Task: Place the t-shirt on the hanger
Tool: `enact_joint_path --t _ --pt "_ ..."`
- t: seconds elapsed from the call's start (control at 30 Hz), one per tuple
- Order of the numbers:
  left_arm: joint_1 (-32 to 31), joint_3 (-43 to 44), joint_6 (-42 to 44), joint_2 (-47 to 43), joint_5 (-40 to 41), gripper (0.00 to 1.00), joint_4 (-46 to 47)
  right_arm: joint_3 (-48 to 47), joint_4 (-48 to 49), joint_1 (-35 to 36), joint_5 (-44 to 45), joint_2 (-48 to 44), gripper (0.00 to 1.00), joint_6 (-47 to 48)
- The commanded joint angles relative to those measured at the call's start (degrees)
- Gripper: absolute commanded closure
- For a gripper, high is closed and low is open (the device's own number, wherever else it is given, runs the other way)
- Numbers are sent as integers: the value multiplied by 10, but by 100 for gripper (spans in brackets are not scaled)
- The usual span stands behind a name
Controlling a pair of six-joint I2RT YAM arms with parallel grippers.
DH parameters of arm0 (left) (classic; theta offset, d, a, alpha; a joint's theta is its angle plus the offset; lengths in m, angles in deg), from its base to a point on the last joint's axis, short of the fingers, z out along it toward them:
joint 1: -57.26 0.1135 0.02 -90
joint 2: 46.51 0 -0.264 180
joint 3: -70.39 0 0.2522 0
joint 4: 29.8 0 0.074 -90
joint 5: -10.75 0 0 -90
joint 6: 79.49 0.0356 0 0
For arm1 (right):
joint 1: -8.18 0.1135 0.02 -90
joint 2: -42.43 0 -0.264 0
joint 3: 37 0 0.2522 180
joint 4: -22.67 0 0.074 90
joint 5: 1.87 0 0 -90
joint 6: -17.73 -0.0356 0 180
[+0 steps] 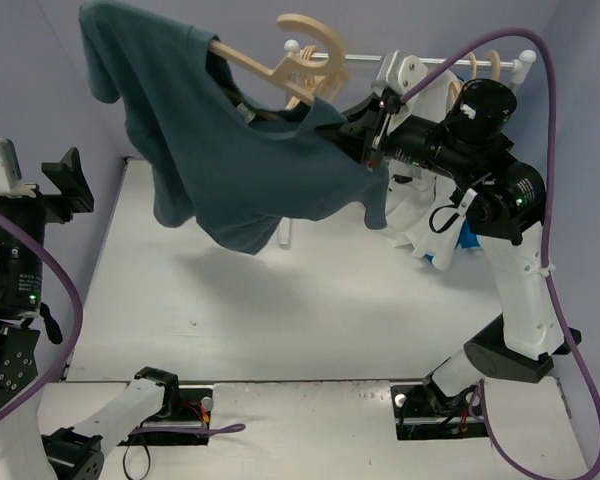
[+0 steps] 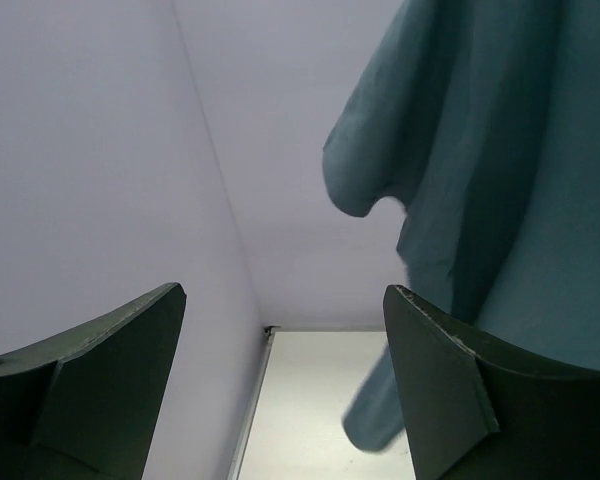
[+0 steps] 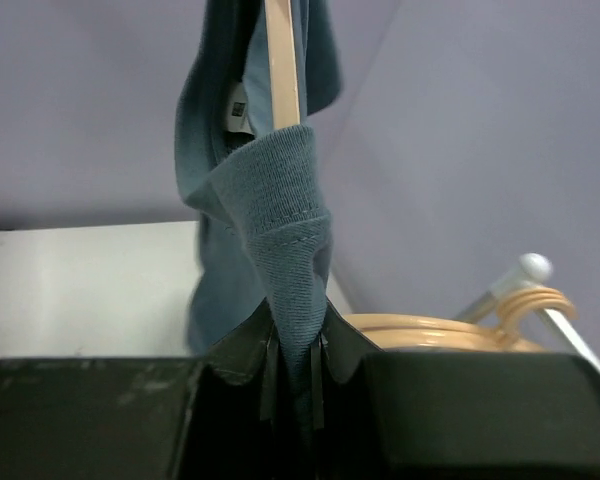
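The slate-blue t-shirt (image 1: pixel 240 170) hangs in the air over the table, draped on the pale wooden hanger (image 1: pixel 280 70), which is tilted with one arm inside the neck. The hanger's hook is by the left end of the rack rod; I cannot tell if they touch. My right gripper (image 1: pixel 365 140) is shut on a fold of the t-shirt. In the right wrist view the jaws (image 3: pixel 292 360) pinch the ribbed fabric (image 3: pixel 280 210), and the hanger's arm (image 3: pixel 283 60) rises behind it. My left gripper (image 1: pixel 68 180) is open and empty at the far left. The t-shirt (image 2: pixel 500 150) hangs ahead and to the right of its fingers (image 2: pixel 285 390).
A white rack rod (image 1: pixel 365 58) runs along the back right with other wooden hangers (image 1: pixel 485 65) on it. A white garment (image 1: pixel 410 215) and a bright blue one (image 1: pixel 465 238) hang behind my right arm. The purple wall stands close on the left. The same hangers show in the right wrist view (image 3: pixel 450 330).
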Motion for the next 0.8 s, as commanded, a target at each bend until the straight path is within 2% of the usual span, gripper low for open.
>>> enact_joint_path --t 0.0,0.1,0.3,0.5,0.6,0.7,0.77 --pt "2 -3 3 12 32 24 38 82 82 3 -59 -64 100 -31" --pt "2 -7 6 12 34 24 37 220 80 -17 -70 -142 100 -30" --pt "2 -7 7 26 23 24 37 398 68 -70 -69 -261 100 -55" --pt "2 -7 -2 46 8 24 38 474 -42 -78 -18 -286 100 -50" --pt "2 -11 -11 54 -4 24 38 511 -75 -78 52 -292 100 -56" --pt "1 -16 -16 59 -15 24 38 557 -105 -79 83 -291 100 -42" --pt "1 -20 -17 60 -28 24 38 580 -112 -80 70 -293 100 -24"
